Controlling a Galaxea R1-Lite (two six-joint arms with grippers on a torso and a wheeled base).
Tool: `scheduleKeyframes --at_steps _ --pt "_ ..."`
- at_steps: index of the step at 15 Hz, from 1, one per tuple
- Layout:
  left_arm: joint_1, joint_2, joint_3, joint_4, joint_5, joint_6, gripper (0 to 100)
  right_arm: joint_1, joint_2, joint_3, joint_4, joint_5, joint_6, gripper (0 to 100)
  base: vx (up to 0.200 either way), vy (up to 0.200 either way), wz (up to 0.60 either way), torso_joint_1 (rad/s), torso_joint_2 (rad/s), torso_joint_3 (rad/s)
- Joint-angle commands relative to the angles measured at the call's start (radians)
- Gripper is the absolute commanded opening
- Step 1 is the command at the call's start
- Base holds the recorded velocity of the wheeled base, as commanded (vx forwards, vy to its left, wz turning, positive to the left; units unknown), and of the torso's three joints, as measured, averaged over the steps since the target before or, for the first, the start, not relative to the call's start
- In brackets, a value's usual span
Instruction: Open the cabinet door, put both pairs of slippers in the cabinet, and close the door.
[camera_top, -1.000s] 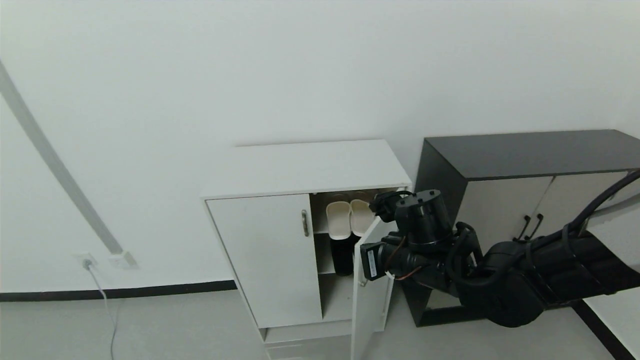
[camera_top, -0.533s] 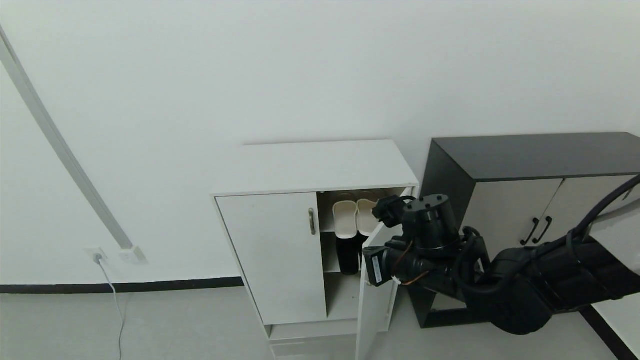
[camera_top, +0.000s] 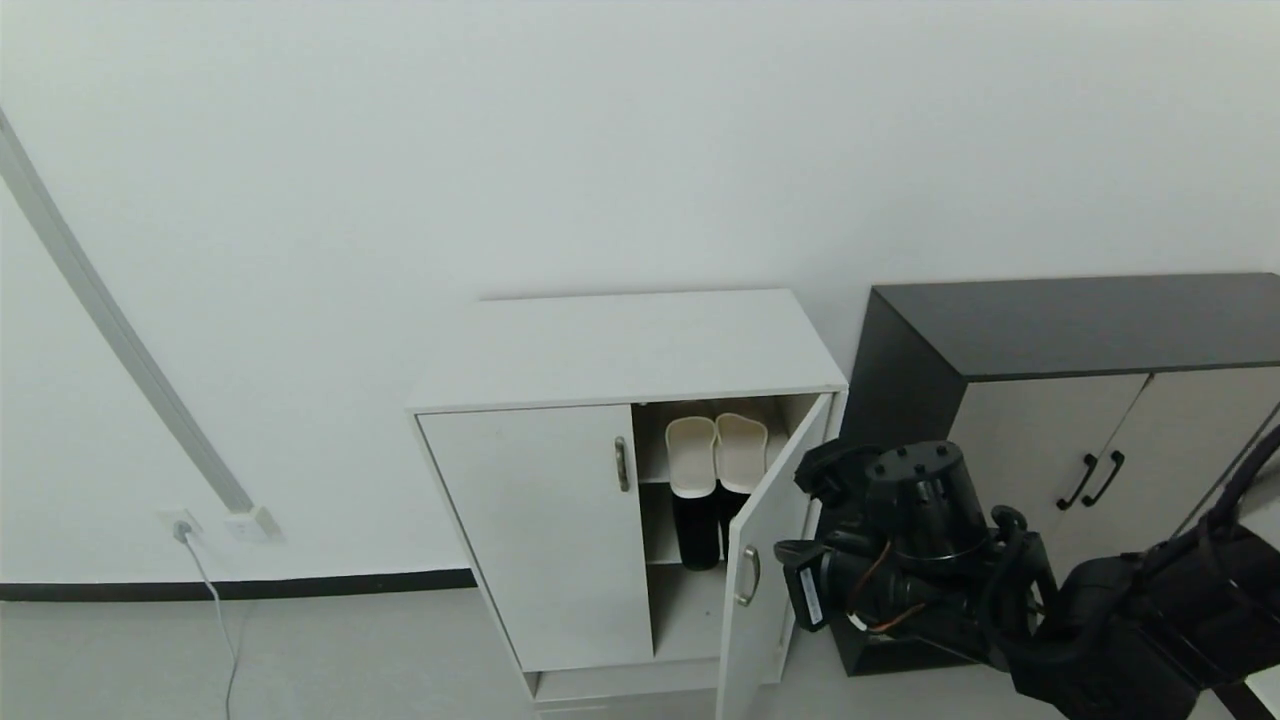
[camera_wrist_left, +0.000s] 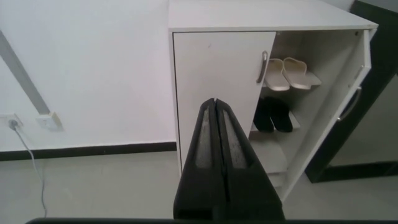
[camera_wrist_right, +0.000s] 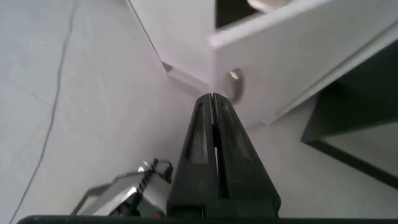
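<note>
Slippers (camera_top: 716, 452) in, door (camera_top: 775, 500) ajar; your left gripper (camera_wrist_left: 214, 102) and right gripper (camera_wrist_right: 213, 98) were pinched shut, empty. A glancing push could've slipped off the door's edge.

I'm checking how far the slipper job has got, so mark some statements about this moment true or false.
1. One door of the white cabinet stands open. True.
2. The cream slippers lie on the floor. False: they sit inside the cabinet.
3. The black slippers sit on the level just below the cream pair. True.
4. The left gripper carries a slipper. False: its jaws are shut on nothing.
5. The dark cabinet has its doors open. False: both are closed.
</note>
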Motion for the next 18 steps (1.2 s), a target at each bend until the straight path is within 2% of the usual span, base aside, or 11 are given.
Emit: scheduleKeyframes --at_steps 1,6,18 --pt "0.001 0.001 0.0 0.0 0.001 0.0 0 -0.003 -0.018 0.053 -0.017 0.0 0.0 0 0.0 0.0 0.0 0.0 0.0 0.0" --pt "0.001 0.001 0.0 0.0 0.001 0.0 0 -0.028 0.024 0.041 -0.03 0.023 0.001 0 0.0 0.0 0.0 0.0 0.0 0.0" --pt "0.001 0.001 0.0 0.0 0.001 0.0 0 -0.058 0.18 -0.134 -0.043 0.026 0.001 0 0.0 0.0 0.0 0.0 0.0 0.0"
